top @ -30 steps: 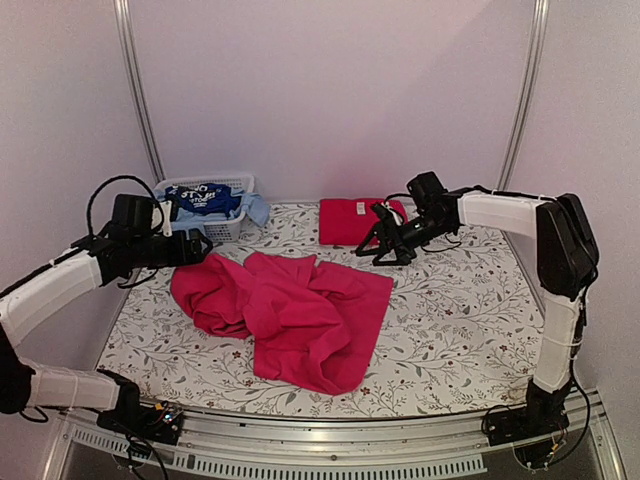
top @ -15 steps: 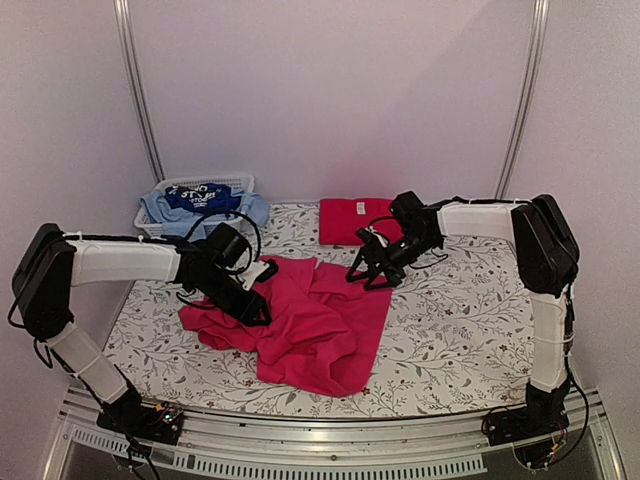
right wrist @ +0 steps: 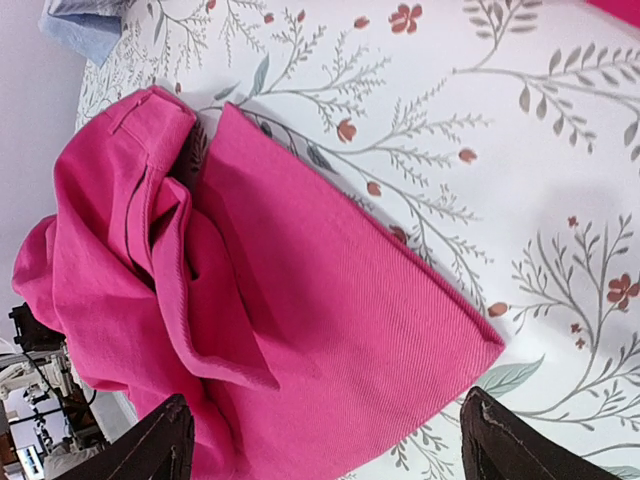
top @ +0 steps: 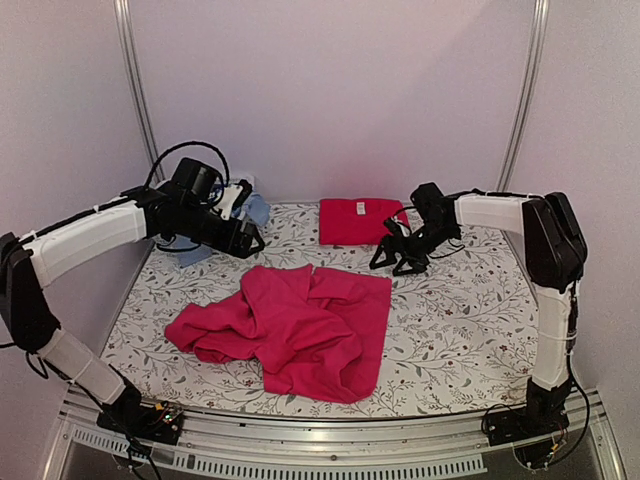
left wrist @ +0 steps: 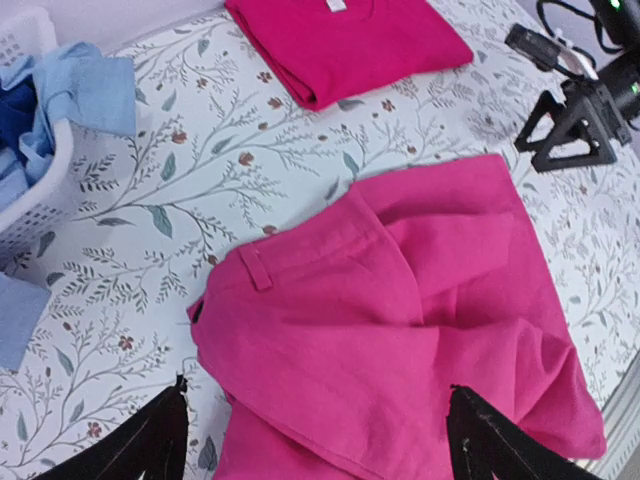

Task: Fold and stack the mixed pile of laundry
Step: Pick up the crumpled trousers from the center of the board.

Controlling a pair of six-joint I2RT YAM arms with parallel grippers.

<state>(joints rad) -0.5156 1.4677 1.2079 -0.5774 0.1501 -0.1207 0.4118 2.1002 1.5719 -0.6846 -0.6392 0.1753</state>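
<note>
- Since half a second back, the left gripper (top: 243,240) had lifted off the trousers (top: 305,325) and drawn away past their far left edge, up toward the basket (left wrist: 30,205). The trousers were left lying flatter and more spread out.
- Both tools were empty. The left gripper hung with its jaws wide, and the right gripper (top: 397,262), just as wide, sat low just beyond the trousers' far right corner.
- The trousers sprawled with their long axis running from near left to far right. Their waistband (left wrist: 255,265) lay on the far left side, facing the left gripper, while a flat, squared corner pointed at the right gripper.
- The right gripper looked the nearer of the two, almost at its corner. The left stood higher and would likely have had to come down to reach the waistband.
- Their cloth was a bright pink twill, fine-ribbed and fairly stiff. It was heaped in thick rolled folds on the left half and smooth on the right.
- Beyond the trousers lay the folded red piece (top: 355,220), a neat flat rectangle.
- Soft blue cloths (left wrist: 95,85) spilled over the basket's slatted white rim, off the trousers' far left.
</note>
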